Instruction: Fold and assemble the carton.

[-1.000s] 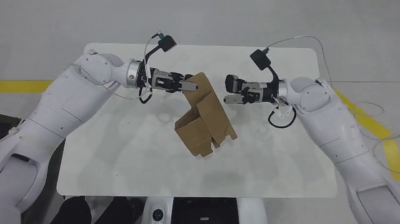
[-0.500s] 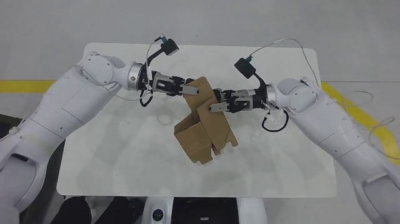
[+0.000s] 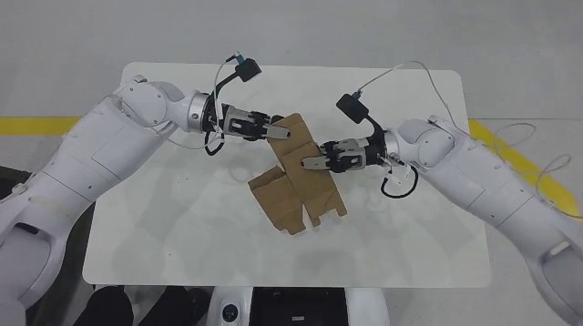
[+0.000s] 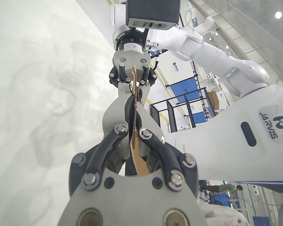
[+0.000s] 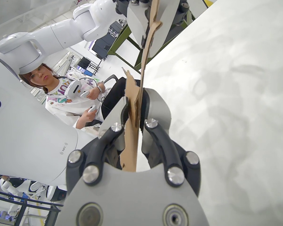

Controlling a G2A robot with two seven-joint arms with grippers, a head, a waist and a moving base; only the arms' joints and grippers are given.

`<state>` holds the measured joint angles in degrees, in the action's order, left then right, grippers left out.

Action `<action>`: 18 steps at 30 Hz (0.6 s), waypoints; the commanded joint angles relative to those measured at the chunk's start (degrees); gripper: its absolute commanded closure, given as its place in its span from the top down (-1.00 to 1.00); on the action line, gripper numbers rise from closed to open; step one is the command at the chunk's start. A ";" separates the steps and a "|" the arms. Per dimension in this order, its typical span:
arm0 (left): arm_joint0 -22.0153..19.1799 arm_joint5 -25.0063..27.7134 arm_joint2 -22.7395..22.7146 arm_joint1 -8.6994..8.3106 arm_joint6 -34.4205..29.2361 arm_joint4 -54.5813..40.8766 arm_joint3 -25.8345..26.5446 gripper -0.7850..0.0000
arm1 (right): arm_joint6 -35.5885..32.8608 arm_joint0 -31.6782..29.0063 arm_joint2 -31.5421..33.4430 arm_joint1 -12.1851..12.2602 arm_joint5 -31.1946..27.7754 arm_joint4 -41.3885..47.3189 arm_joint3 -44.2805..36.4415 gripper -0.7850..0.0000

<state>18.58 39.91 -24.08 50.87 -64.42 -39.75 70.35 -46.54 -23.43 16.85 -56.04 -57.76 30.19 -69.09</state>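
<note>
Over the middle of the table (image 3: 182, 235), we see the half-folded carton (image 3: 296, 189), its upper flap pinched by the left gripper (image 3: 279, 129) and right gripper (image 3: 311, 163), both clamped on cardboard; whether its bottom touches the table we cannot tell.

A white table (image 3: 182, 235) with rounded corners stands on a plain grey floor (image 3: 291, 7) crossed by a yellow line (image 3: 36, 126). In the room behind, round ceiling lights (image 4: 278, 14) glow above black metal racks (image 4: 169, 116) and blue panels (image 4: 186, 88).
</note>
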 commanded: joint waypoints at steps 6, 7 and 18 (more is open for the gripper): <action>-0.86 1.51 1.60 -0.41 1.53 -0.08 0.25 1.00 | 0.24 2.64 -4.15 0.32 -0.24 3.47 0.26 -1.00; -0.98 1.62 1.71 -0.50 1.63 -0.65 0.30 1.00 | 0.24 2.81 -4.41 0.35 -0.24 3.97 0.45 -1.00; -0.47 3.64 -0.66 -2.42 3.66 -5.40 -2.37 1.00 | 0.25 3.18 -3.52 0.39 -0.24 9.48 5.37 -1.00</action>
<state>17.89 43.17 -24.49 48.62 -61.16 -45.63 68.81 -46.29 -20.18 12.84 -55.63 -58.00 38.99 -64.57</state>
